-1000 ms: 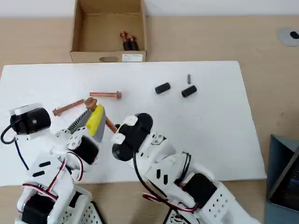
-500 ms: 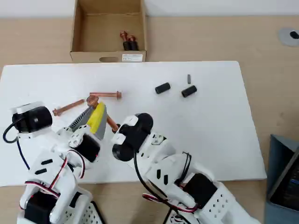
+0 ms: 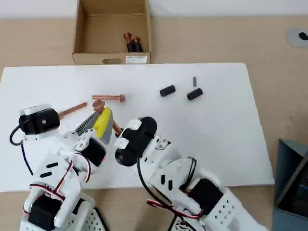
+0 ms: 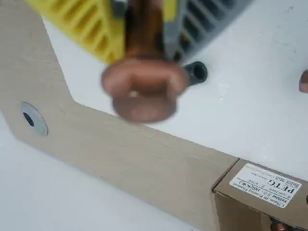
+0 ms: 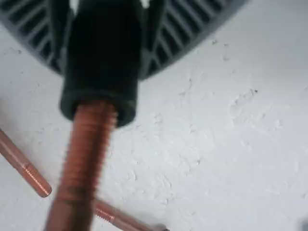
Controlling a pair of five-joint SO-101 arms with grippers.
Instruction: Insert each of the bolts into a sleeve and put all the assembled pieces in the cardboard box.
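Note:
My left gripper, with one yellow and one grey finger, is shut on a copper bolt just above the white mat. In the left wrist view the bolt's round head juts out past the left gripper. My right gripper is shut on a black sleeve, and the bolt's threaded end sits inside the sleeve's mouth. From above, the bolt's shaft runs under the right arm. The cardboard box at the back holds two assembled pieces.
Two loose bolts lie on the mat beyond the left gripper. Two black sleeves and a small pin lie right of centre. A dark bin stands off the mat, right.
The left arm has shifted a little to the right and away from its base, carrying the bolt's head with it. The right arm has hardly moved.

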